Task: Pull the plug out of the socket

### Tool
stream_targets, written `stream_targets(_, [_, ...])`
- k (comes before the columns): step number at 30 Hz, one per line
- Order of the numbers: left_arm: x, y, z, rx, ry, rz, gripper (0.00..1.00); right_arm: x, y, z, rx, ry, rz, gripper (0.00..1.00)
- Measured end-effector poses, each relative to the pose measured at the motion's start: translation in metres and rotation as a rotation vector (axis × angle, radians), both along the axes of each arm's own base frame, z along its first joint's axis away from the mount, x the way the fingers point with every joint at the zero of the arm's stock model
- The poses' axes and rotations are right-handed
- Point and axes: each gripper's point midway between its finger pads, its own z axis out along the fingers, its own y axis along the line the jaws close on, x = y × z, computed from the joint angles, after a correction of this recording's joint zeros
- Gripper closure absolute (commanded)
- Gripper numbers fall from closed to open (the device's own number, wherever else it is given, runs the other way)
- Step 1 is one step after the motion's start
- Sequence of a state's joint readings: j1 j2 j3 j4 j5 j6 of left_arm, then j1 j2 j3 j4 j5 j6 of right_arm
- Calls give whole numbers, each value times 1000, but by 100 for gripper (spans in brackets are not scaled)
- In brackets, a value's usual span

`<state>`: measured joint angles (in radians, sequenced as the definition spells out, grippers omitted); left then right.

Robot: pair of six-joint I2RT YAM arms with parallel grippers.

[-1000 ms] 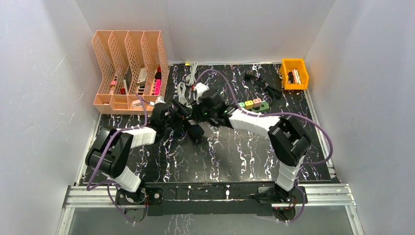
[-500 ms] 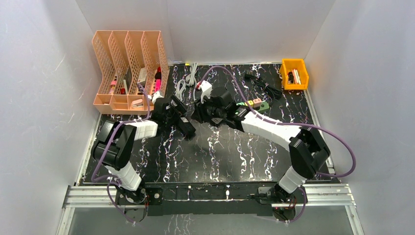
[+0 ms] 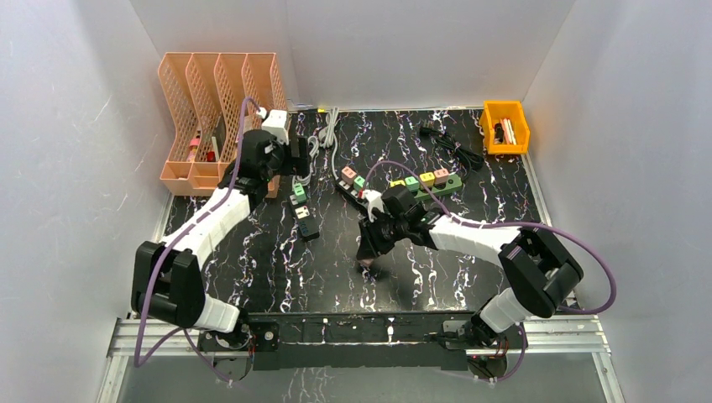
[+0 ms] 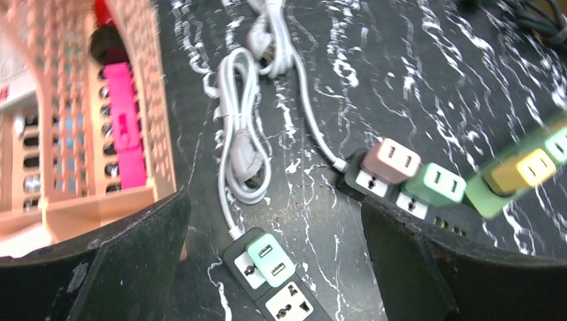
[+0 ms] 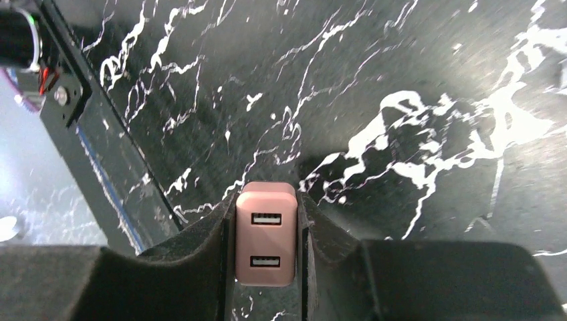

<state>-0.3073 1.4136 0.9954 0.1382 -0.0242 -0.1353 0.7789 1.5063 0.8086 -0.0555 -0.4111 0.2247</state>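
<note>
My right gripper [image 3: 368, 254] is shut on a pink two-port USB plug [image 5: 265, 234] and holds it low over the bare mat in front of centre, free of any socket. My left gripper [image 3: 290, 159] is open and empty, back left next to the orange organizer. In the left wrist view its jaws stand wide apart above a short black power strip [image 4: 284, 294] that has a mint USB plug [image 4: 271, 259] in it. This strip also shows from the top [image 3: 303, 213]. A longer strip [image 3: 401, 186] carries several coloured plugs.
An orange file organizer [image 3: 218, 117] stands at the back left. Coiled white cables [image 3: 323, 138] lie beside it. A black cable [image 3: 449, 143] and a yellow bin [image 3: 504, 126] are at the back right. White walls close three sides.
My right gripper has moved from the strips toward the front with the pink plug in it. My left gripper has let go of the short strip and drawn back toward the organizer.
</note>
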Motion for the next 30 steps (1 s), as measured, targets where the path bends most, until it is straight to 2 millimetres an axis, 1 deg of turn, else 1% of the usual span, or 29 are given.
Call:
stream_targets(2, [-1, -10, 6, 35, 8, -118, 2, -10, -3, -5, 2, 33, 25, 91])
stream_targets(4, [-8, -22, 10, 53, 30, -267, 2, -16, -3, -6, 7, 50, 46, 90])
stream_targets(6, [-23, -37, 16, 24, 54, -469, 2, -19, -3, -6, 17, 57, 66, 89])
stream_targets(8, [-39, -47, 30, -83, 43, -643, 2, -21, -2, -7, 23, 70, 80, 89])
stream_targets(9, [-45, -47, 39, -164, 20, -701, 2, -22, -2, -10, 21, 82, 85, 89])
stream_targets(11, [-49, -39, 55, -313, -39, -756, 1, -25, -3, -21, 4, 113, 92, 89])
stream_targets(13, [-56, -34, 64, -423, -61, -796, 2, -27, -4, -31, -14, 144, 95, 88])
stream_targets(14, [-61, -36, 66, -464, -57, -828, 2, -28, -3, -33, -10, 160, 98, 87])
stream_targets(16, [-73, -47, 73, -520, -46, -911, 1, -28, -1, -33, 1, 174, 102, 83])
stream_targets(18, [-85, -57, 80, -547, -35, -976, 2, -27, 1, -33, 10, 181, 103, 70])
stream_targets(19, [-87, -60, 84, -553, -30, -989, 2, -27, 2, -34, 12, 186, 100, 63])
stream_targets(20, [-86, -63, 86, -552, -22, -985, 2, -26, 3, -34, 11, 190, 95, 56])
stream_targets(21, [-79, -64, 89, -540, -21, -958, 2, -25, 4, -35, 8, 193, 88, 50])
stream_targets(23, [-54, -65, 98, -489, -37, -836, 2, -18, 4, -36, -10, 169, 65, 42])
stream_targets(26, [-18, -54, 106, -401, -71, -624, 2, -2, 2, -39, -49, 105, 14, 38])
stream_targets(28, [1, -41, 103, -350, -76, -471, 2, 14, 2, -38, -72, 43, -21, 36])
stream_targets(29, [8, -31, 98, -326, -72, -391, 2, 22, 1, -37, -88, 10, -42, 31])
stream_targets(30, [15, -21, 94, -303, -71, -316, 2, 30, 1, -36, -102, -19, -61, 16])
